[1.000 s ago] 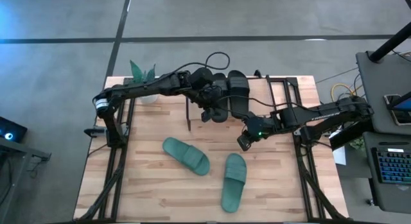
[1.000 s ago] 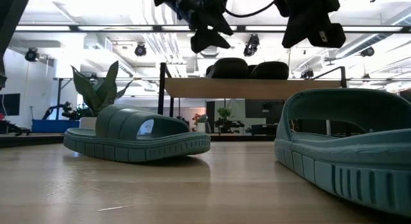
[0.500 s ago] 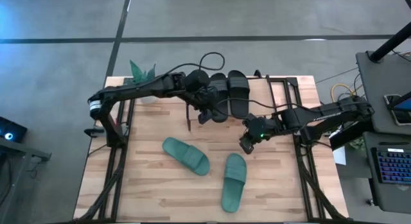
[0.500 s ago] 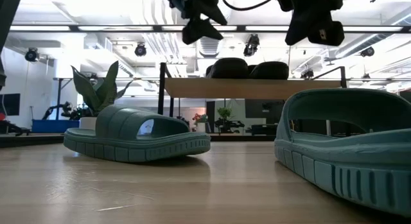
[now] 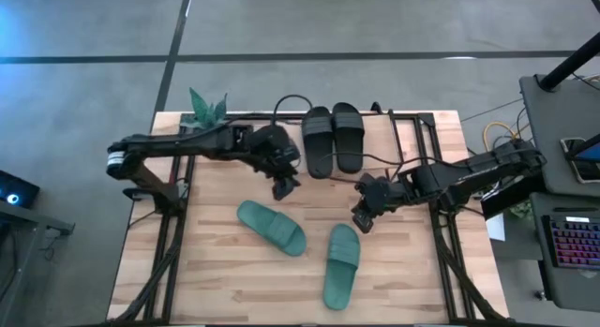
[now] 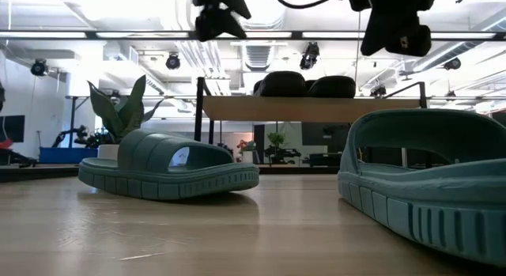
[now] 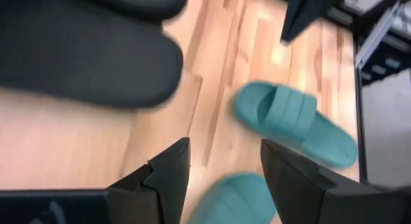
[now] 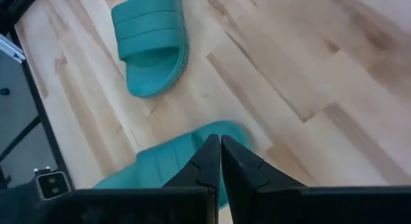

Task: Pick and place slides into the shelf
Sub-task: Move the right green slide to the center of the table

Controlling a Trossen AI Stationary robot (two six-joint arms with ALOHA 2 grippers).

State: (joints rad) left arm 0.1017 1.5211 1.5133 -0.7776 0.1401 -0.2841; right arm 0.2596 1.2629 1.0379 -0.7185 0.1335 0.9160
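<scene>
Overhead, a pale plank table (image 5: 216, 271) fills mid-frame on grey concrete floor; a potted plant (image 5: 206, 107) sits at its upper left. Two black slides (image 5: 333, 138) lie side by side on the shelf (image 5: 398, 130), top centre. Two teal slides (image 5: 272, 226) rest lower centre. The left gripper (image 5: 284, 186), fingers apart, hangs above them; the right gripper (image 5: 361, 219), fingers together, hangs just right, empty.

Black slides (image 5: 333, 139) paired on shelf (image 6: 308, 108); teal slides (image 5: 272, 226) on tabletop.
</scene>
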